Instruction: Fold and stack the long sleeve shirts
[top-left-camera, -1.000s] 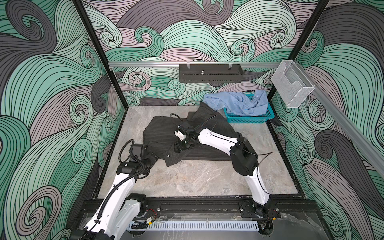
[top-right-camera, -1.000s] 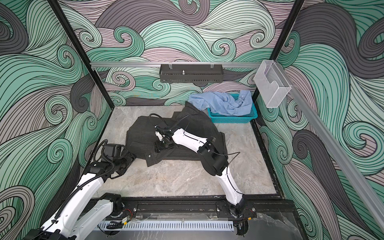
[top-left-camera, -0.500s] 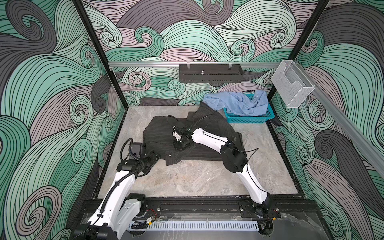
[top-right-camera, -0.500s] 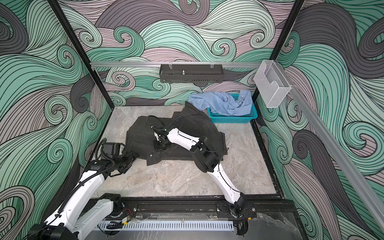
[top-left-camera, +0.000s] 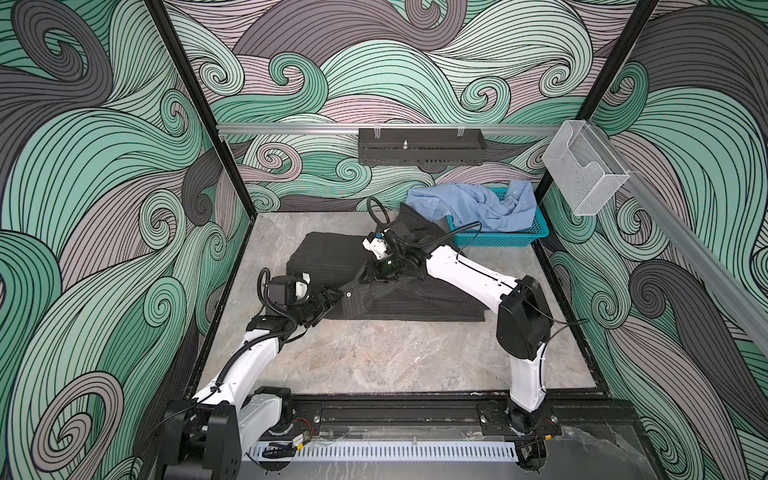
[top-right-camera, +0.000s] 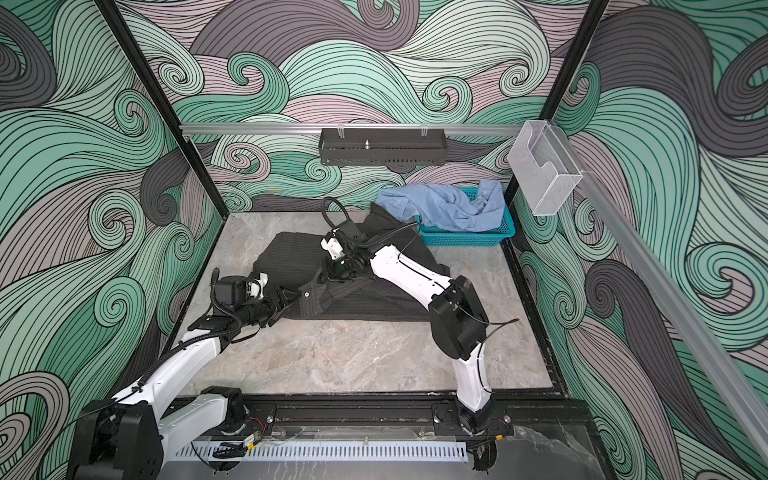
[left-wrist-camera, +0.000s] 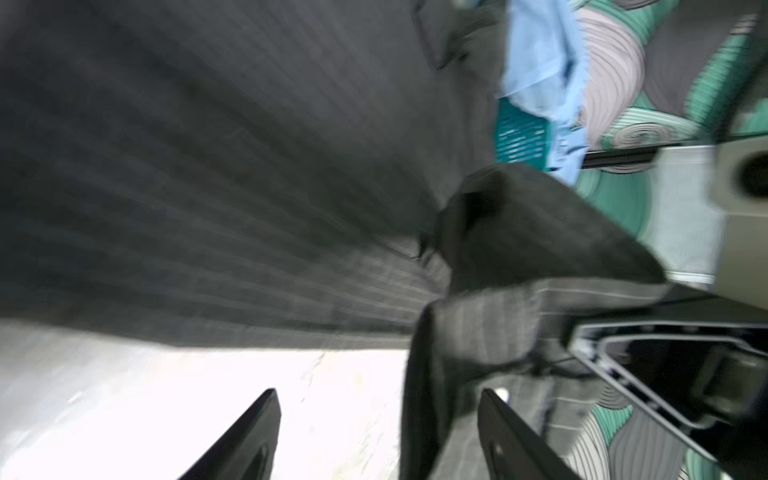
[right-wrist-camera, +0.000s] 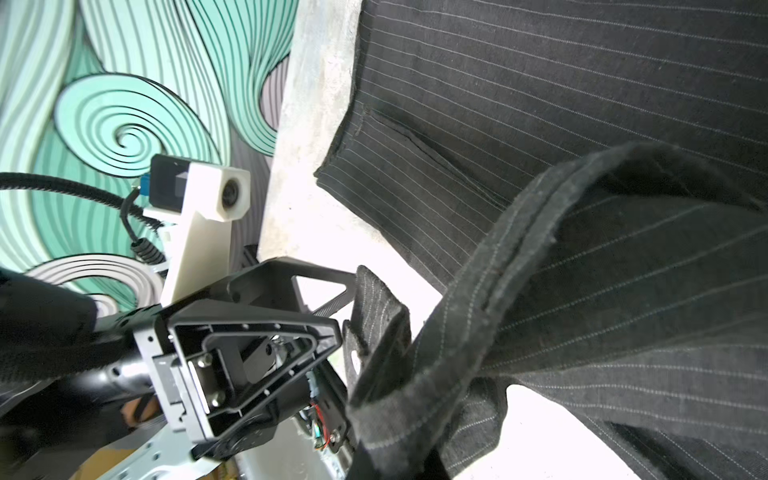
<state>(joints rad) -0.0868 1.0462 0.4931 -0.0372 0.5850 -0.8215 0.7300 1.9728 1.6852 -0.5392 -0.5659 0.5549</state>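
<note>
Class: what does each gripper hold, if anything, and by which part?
Right gripper: dark pinstriped shirt, pinched along its sleeve. Left gripper: open around the cuff, holding nothing.

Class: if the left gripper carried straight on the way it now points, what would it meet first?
Probably the raised cuff of the dark pinstriped shirt, just ahead of the left gripper, whose jaws stand open; depth is unclear.

can't read a single word, number or logo anywhere. checked the pinstriped shirt (top-left-camera: 328, 257) mid frame, the blue shirt (top-left-camera: 469, 203) and teal basket (top-left-camera: 498, 240) upper right of centre, nothing legible. my left wrist view's too blurry.
</note>
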